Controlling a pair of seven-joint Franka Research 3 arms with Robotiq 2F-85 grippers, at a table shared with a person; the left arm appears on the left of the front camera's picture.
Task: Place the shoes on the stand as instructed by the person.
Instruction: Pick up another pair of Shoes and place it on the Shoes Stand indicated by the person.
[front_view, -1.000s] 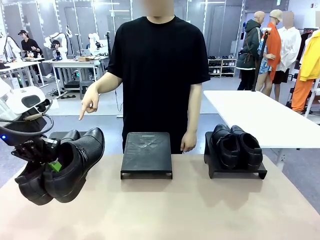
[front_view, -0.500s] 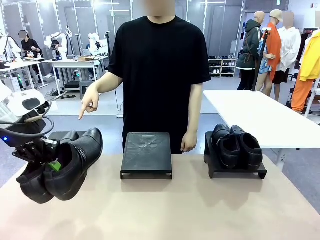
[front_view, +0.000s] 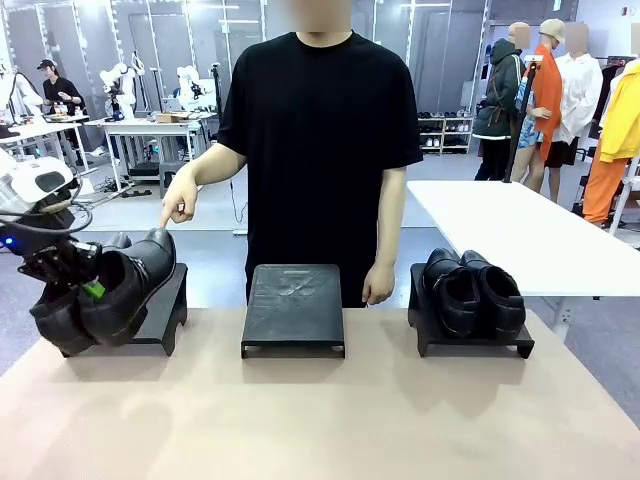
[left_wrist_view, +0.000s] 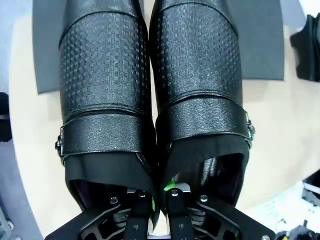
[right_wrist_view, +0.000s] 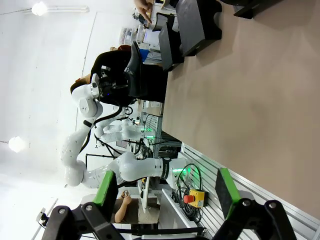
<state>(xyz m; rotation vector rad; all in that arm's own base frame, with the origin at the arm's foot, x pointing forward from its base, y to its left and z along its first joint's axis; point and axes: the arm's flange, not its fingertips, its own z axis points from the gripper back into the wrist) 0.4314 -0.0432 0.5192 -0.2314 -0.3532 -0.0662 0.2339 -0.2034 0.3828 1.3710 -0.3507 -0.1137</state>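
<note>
My left gripper (front_view: 75, 272) is shut on the inner collars of a pair of glossy black buckle-strap shoes (front_view: 105, 292). The pair hangs tilted, toes up over the left stand (front_view: 160, 312) and heels toward me. In the left wrist view the two shoes (left_wrist_view: 150, 100) lie side by side with their toes over the dark stand top (left_wrist_view: 260, 45), and my gripper (left_wrist_view: 156, 200) pinches between them. The person's hand (front_view: 180, 205) points down at the left stand. A second pair of shoes (front_view: 470, 292) sits on the right stand (front_view: 425, 335). My right gripper (right_wrist_view: 165, 195) is open with nothing between its fingers.
An empty middle stand (front_view: 293, 310) stands on the tan table (front_view: 330, 420). The person (front_view: 320, 140) stands behind the far edge, the other hand hanging near the middle stand. A white table (front_view: 530, 230) is at the back right.
My left gripper has carried the shoes away from me to the left, from above the table's front to over the left stand. The pointing hand has held still.
</note>
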